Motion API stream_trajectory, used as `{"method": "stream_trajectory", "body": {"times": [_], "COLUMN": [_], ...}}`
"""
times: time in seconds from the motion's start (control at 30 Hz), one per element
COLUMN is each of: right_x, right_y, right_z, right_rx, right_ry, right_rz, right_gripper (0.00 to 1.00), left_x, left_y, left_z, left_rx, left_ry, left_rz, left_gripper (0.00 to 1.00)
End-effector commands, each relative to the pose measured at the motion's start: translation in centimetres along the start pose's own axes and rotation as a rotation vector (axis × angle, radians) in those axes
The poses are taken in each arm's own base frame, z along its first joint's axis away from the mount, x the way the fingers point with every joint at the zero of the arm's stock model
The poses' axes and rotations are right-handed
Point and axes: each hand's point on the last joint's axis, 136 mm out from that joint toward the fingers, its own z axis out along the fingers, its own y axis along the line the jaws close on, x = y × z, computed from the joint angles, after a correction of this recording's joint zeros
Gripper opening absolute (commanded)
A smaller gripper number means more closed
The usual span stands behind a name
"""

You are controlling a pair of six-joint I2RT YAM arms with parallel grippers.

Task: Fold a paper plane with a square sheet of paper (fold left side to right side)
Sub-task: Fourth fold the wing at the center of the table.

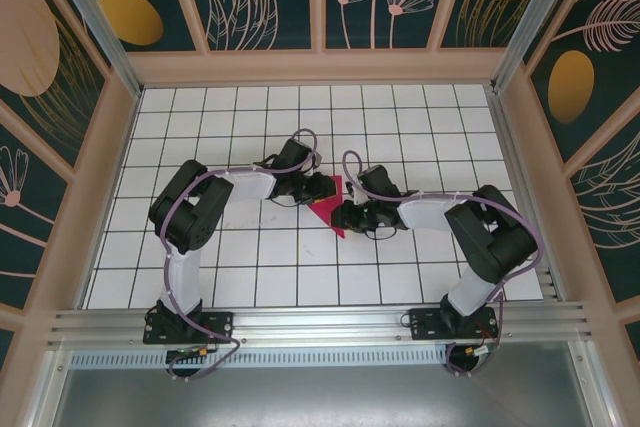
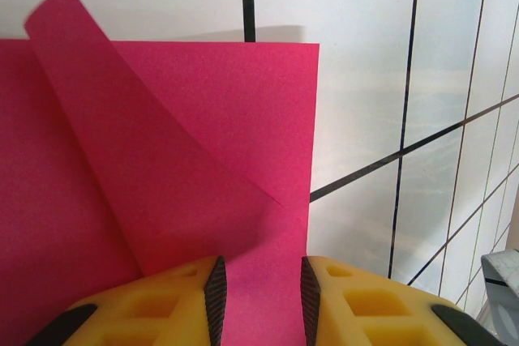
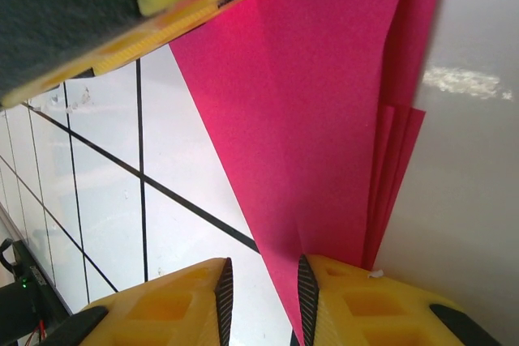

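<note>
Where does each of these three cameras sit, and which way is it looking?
Top external: above and behind, looking down at the tiled table; the left arm and right arm show.
Left wrist: on that arm, looking past the left pincer onto the pink paper.
Right wrist: likewise, past the right pincer.
Shared: all three see the paper.

Left arm (image 1: 215,192) and right arm (image 1: 440,212) meet over pink paper (image 1: 330,190); the counter's (image 1: 300,107) far half lies open; walls (image 1: 320,67) enclose three sides.
</note>
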Motion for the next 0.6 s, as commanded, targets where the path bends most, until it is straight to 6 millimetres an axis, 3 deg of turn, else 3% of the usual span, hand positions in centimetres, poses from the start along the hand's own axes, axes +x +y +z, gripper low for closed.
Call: {"method": "stream_trajectory", "body": {"times": [0.0,0.13,0.37,0.57], "right_x": [2.3,2.6,3.7,5.2], "right_y": [-1.3,-1.0,-2.4,-3.3], "right_z": [0.4,0.1,0.3,-0.2], "right_rx": [0.041,0.025,0.074,0.115], "right_ry": [0.071,0.068,0.099,0.137], "right_rz": [0.022,0.022,0.048,0.052], "right_gripper": [0.31,0.31,0.29,0.19], "left_x": [1.2,1.2,1.2,1.1], "left_y": [4.0,3.9,4.1,4.0], "left_z": [1.2,1.1,1.1,1.1], "left_rx": [-0.128,-0.128,-0.135,-0.136], "left_ry": [0.025,0.025,0.025,0.022], "left_rz": [-0.035,-0.036,-0.035,-0.032], "left_gripper": [0.34,0.34,0.34,0.34]}}
